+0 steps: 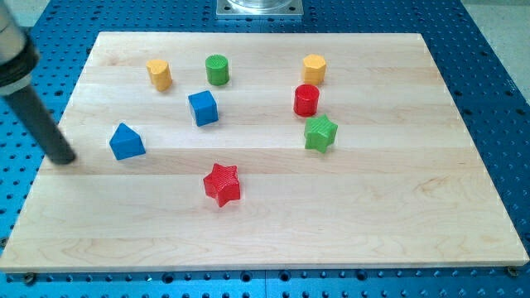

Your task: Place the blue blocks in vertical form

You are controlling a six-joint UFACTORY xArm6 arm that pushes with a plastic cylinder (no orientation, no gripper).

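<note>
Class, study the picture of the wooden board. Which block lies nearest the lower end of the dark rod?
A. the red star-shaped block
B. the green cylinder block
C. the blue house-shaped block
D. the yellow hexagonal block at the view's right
C: my tip rests near the wooden board's left edge, with the blue house-shaped block just to its right, apart from it, closer than any other block.

path: my tip (66,159) to blue house block (127,141) unobstructed; blue cube (203,108) beyond
</note>
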